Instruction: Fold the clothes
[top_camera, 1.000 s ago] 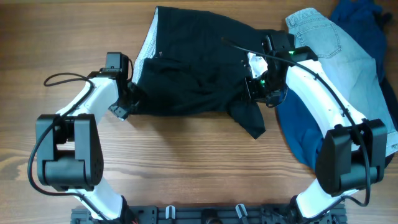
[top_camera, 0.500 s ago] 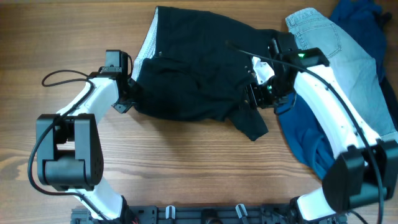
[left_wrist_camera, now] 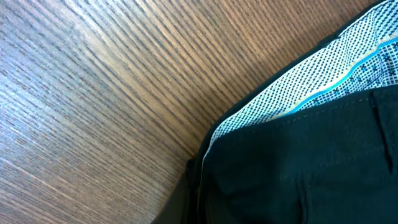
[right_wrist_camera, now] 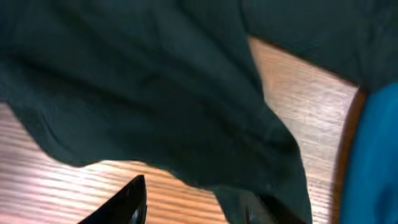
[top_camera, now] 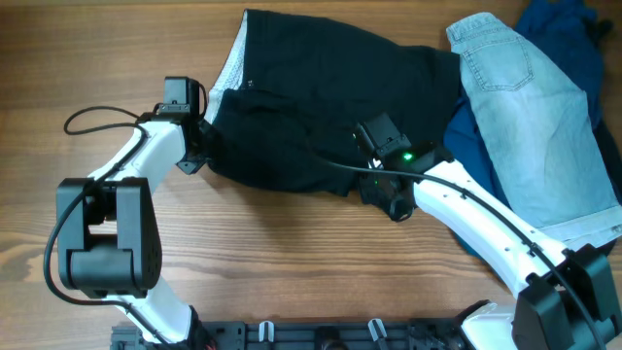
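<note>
Black shorts (top_camera: pixel 321 97) lie spread on the wooden table, their dotted white lining (top_camera: pixel 225 83) showing at the left edge. My left gripper (top_camera: pixel 199 156) is at that left edge and is shut on the black fabric (left_wrist_camera: pixel 298 168). Its fingers are hidden under the cloth in the left wrist view, where the dotted lining (left_wrist_camera: pixel 311 81) lies just beyond. My right gripper (top_camera: pixel 384 194) hovers at the shorts' lower right hem, open. In the right wrist view its left finger (right_wrist_camera: pixel 127 199) stands over bare wood, and the black hem (right_wrist_camera: pixel 155 93) drapes down by the other finger.
Light blue jeans (top_camera: pixel 525 117) lie at the right over a darker blue garment (top_camera: pixel 466 136), and more dark blue cloth (top_camera: pixel 573 24) sits in the far right corner. Blue cloth (right_wrist_camera: pixel 379 155) edges the right wrist view. Bare table (top_camera: pixel 292 262) stretches in front.
My left gripper has closed on the shorts' left edge. My right gripper let go at the shorts' right side, opened, and swung down and left to the lower hem.
</note>
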`<state>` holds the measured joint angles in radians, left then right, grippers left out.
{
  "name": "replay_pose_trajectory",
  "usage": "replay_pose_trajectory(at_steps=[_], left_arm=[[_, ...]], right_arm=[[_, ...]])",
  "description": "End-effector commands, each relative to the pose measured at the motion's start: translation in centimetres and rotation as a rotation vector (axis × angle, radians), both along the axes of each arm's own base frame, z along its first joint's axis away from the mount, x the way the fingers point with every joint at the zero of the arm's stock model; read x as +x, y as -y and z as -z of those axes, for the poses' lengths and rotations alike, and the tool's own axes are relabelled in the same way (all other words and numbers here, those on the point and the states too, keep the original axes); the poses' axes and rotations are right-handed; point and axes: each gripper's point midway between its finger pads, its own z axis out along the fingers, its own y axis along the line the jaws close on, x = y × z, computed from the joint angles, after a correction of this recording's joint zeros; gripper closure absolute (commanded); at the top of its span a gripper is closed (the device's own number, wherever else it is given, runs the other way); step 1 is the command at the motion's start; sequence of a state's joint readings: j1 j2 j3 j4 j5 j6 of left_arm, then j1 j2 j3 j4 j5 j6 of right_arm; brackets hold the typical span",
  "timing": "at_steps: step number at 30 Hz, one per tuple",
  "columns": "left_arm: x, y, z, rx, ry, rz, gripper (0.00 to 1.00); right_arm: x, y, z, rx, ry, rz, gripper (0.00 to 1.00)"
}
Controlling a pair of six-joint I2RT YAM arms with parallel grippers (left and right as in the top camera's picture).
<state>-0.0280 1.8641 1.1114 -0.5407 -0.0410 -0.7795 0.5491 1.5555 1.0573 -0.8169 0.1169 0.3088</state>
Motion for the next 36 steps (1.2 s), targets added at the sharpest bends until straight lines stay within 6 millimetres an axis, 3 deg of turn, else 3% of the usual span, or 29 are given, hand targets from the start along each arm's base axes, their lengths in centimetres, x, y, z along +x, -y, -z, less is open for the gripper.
replay_pose_trajectory(at_steps=[1, 7, 12, 13, 19, 20, 21, 22, 24, 29, 31, 34, 35, 36], left_arm=[[-0.1, -0.4, 0.0, 0.029, 0.0, 0.009, 0.96], [-0.1, -0.4, 0.0, 0.029, 0.0, 0.009, 0.96], [-0.1, -0.6, 0.0, 0.04, 0.0, 0.006, 0.96], [0.0, -0.7, 0.0, 0.044, 0.004, 0.009, 0.96], [1.8, -1.9, -2.9, 0.068, 0.115, 0.045, 0.96], [1.9, -2.0, -3.3, 0.068, 0.125, 0.043, 0.96], [1.9, -1.9, -3.5, 0.068, 0.13, 0.043, 0.96], [1.9, -1.9, -3.5, 0.068, 0.13, 0.044, 0.96], [1.9, -1.9, -3.5, 0.068, 0.129, 0.044, 0.96], [2.0, -1.9, -3.5, 0.068, 0.13, 0.044, 0.96], [2.0, -1.9, -3.5, 0.068, 0.13, 0.044, 0.96], [2.0, -1.9, -3.5, 0.068, 0.13, 0.044, 0.96], [2.0, -2.0, -3.5, 0.069, 0.131, 0.044, 0.96], [2.0, -1.9, -3.5, 0.073, 0.133, 0.056, 0.96]], right_arm=[[0.6, 0.6, 1.0, -0.042, 0.044, -0.034, 0.52], [-0.1, 1.0, 4.7, -0.08, -0.019, -0.035, 0.53], [0.0, 1.0, 6.4, -0.094, -0.05, -0.023, 0.88], [0.1, 1.0, 6.4, -0.089, -0.049, -0.002, 0.96], [0.9, 1.0, 4.5, -0.017, -0.025, 0.044, 0.96], [0.9, 1.1, 4.6, -0.014, -0.031, 0.023, 0.88], [0.7, 1.1, 4.9, -0.01, -0.046, 0.004, 0.65], [0.4, 1.0, 5.2, -0.008, -0.059, -0.009, 0.49], [-0.2, 1.3, 6.1, -0.022, -0.086, -0.02, 0.35], [-0.3, 0.8, 9.5, -0.027, -0.146, -0.062, 0.34], [-0.6, 0.9, 9.9, -0.036, -0.162, -0.062, 0.45], [-0.6, 0.9, 9.9, -0.032, -0.164, -0.057, 0.87], [-0.7, 0.9, 9.7, -0.033, -0.168, -0.054, 0.96], [-0.7, 0.9, 9.2, -0.035, -0.172, -0.054, 0.96]])
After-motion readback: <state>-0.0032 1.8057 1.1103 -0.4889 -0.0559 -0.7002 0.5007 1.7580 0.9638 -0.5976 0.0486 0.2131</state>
